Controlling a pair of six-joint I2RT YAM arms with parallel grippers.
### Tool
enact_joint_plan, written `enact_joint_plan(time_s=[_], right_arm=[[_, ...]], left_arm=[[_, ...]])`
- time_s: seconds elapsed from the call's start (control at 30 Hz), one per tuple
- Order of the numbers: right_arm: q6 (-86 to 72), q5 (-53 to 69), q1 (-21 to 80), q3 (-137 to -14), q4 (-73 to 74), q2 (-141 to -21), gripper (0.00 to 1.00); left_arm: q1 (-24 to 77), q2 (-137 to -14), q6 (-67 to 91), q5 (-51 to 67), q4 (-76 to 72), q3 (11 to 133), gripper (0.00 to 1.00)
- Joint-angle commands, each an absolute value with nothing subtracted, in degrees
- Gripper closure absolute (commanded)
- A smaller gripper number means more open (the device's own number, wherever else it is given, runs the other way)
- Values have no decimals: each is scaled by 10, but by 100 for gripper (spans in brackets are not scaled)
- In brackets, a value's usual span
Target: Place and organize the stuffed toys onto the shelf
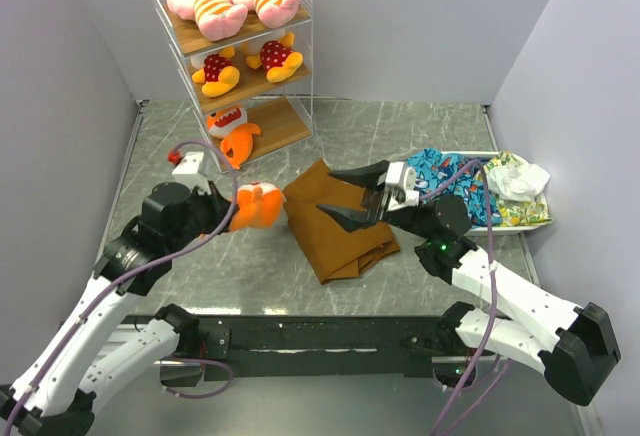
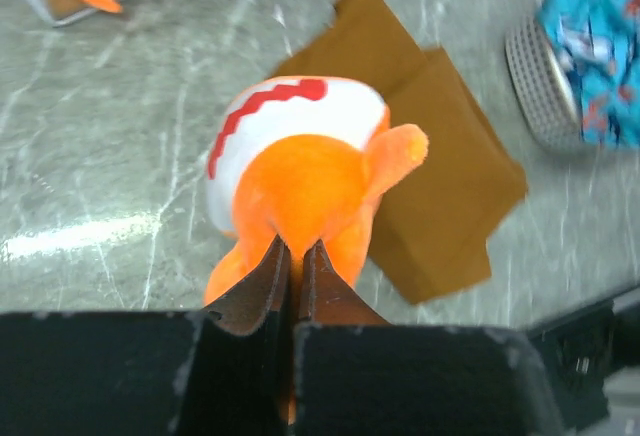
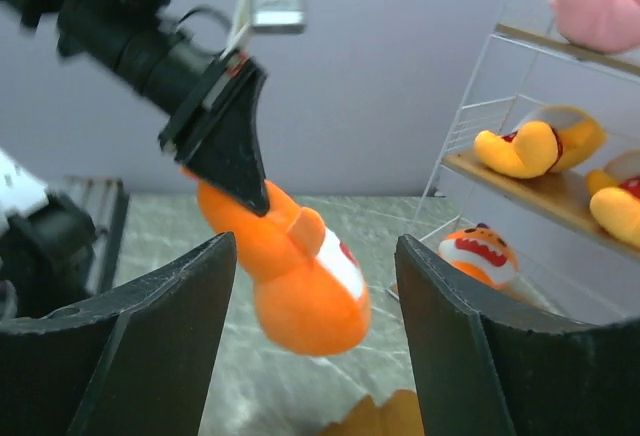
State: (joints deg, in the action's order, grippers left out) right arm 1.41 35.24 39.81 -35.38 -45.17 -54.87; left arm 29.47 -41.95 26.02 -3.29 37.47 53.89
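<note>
Orange shark (image 1: pixel 258 206) is clamped tail-first in left gripper (image 1: pixel 228 210), shelf (image 1: pixel 290 126) close beyond. Right gripper (image 1: pixel 326 190) is held agape, empty.

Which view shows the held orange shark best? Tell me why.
Left wrist: the orange shark sits mid-frame, left pincer shut on its orange end. Right wrist shows it side-on, hanging; top external shows it small beside the brown cloth.

shelf (image 1: pixel 285 122): back left of table (image 1: pixel 400 126), five toys (image 1: pixel 205 1) on boards
shark (image 1: pixel 255 206): before shelf, left of cloth (image 1: pixel 335 226)
tray (image 1: pixel 462 154): right of cloth
</note>
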Motion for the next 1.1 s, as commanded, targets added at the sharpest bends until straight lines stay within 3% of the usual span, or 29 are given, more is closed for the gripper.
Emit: enact_joint_plan(time_s=[0.0,0.2,0.37,0.5,0.6,0.77,0.9,1.07], right_arm=[[-97,271,403,-389,-436,-562,29],[-204,171,403,-502,-266,-626,33],[-249,155,403,-485,-278,-639,36],[-264,103,403,-475,-255,-648,39],[-265,68,402,-469,-232,-648,39],[-251,52,403,-460,-232,-633,38],[-253,23,403,-467,-195,-638,37],[-242,4,403,-457,-171,-619,33]], left_arm=[[295,-391,346,-135,336,505,99],[296,-408,447,-191,323,415,99],[298,-431,499,-299,331,389,99],[302,-446,510,-297,327,374,98],[308,-440,507,-264,305,345,87],[321,-421,504,-193,265,308,79],[329,-431,511,-155,230,290,62],[333,-455,519,-133,209,274,54]])
